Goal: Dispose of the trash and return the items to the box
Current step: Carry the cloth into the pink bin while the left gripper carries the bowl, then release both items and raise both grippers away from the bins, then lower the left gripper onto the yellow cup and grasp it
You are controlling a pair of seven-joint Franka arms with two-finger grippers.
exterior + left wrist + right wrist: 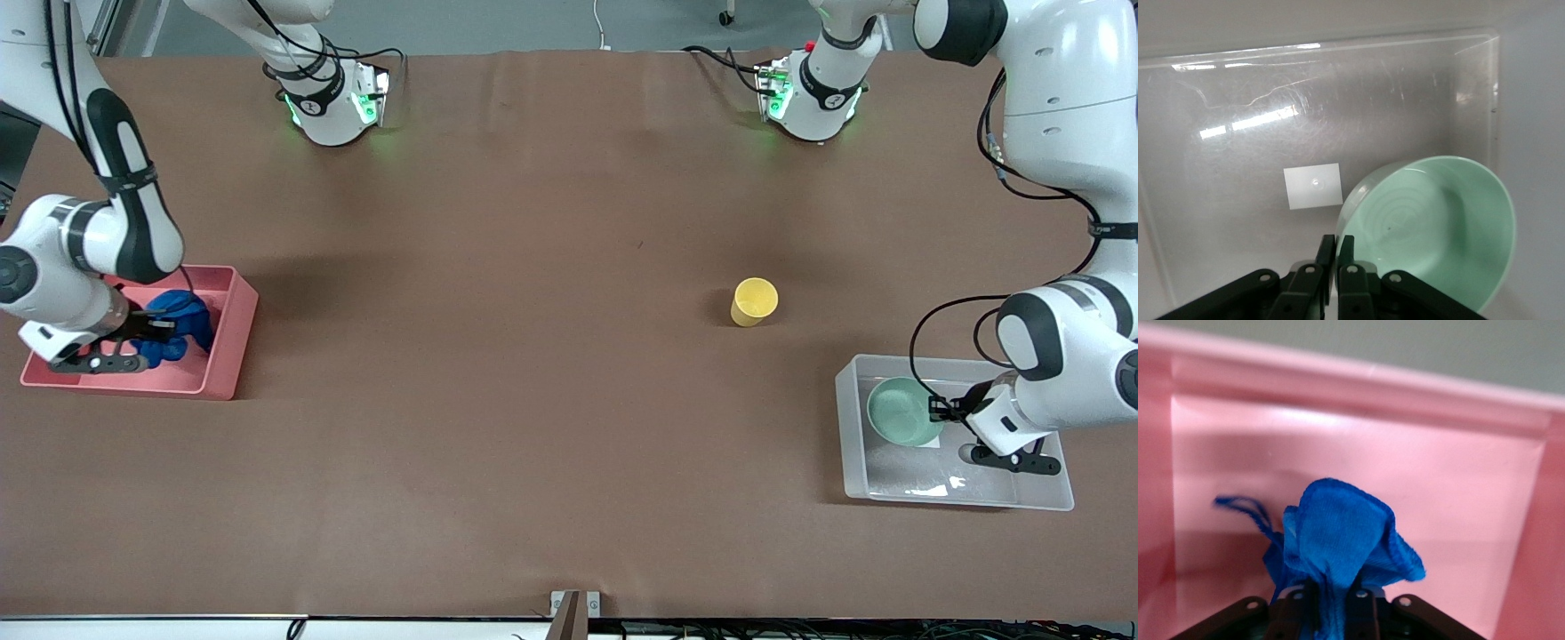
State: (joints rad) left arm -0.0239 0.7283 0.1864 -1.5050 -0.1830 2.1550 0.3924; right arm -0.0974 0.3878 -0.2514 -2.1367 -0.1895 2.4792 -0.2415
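While your left tool (1336,267) pinches the bowl (904,411) rim inside the box (853,462) and your right tool (1331,603) lets go of the rag (178,324) in the pink bin (233,333), the string (1245,510) may snag; the cup (754,301) waits on the tabletop (533,400).

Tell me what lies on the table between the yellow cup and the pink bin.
Nothing: the front view shows only bare brown table between the yellow cup and the pink bin.

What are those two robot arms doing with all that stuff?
They are tidying up. The right hand is opening to let go of the blue rag in the pink bin. The left hand pinches the rim of the green bowl inside the clear box. The yellow cup stands alone on the table, not yet put away.
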